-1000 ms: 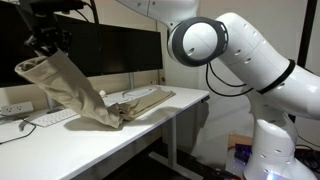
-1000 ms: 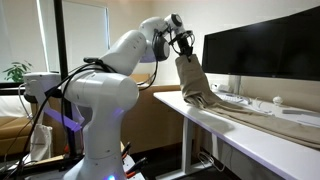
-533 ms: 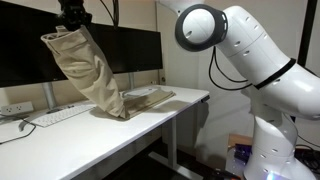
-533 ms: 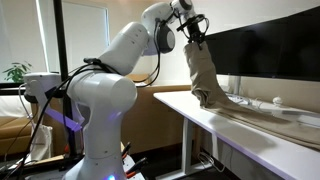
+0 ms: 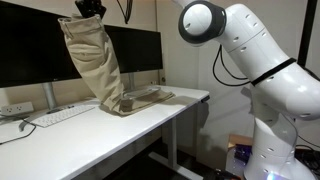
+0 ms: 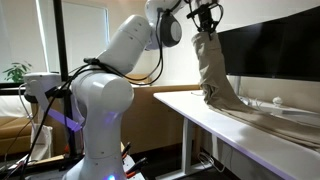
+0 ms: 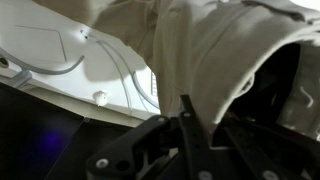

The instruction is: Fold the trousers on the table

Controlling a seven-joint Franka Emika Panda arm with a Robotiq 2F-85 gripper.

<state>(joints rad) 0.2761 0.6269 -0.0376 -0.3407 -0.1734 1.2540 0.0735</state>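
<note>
Near edge of the white table (image 5: 110, 140): nothing to log. Further in, left: keyboard (image 5: 55, 115), thin cable beside it.

Mid-table: trousers (image 5: 95, 60), tan. One end hangs tall from the gripper (image 5: 92, 8). The other end lies flat on the table to the right, in front of the monitors (image 5: 135, 50). The fingers (image 7: 186, 130) are pinched on the top edge of the cloth, and the whole drape hangs from that one spot.

Handling, my reading: light, soft woven cloth with no stiffness. It drapes and creases freely and probably drags a little on the tabletop. Best taken at a hem or waistband edge, through both layers, so the fold lands square. A single-point pinch lets the free corner sag and twist.

Hard to read:
- The gripper is cut by the top of the frame in both exterior views.
- Cannot tell whether the waist or the cuffs are held.
- The wrist view is dim, with cloth bunched round the fingers, so the depth of the bite is unclear.
</note>
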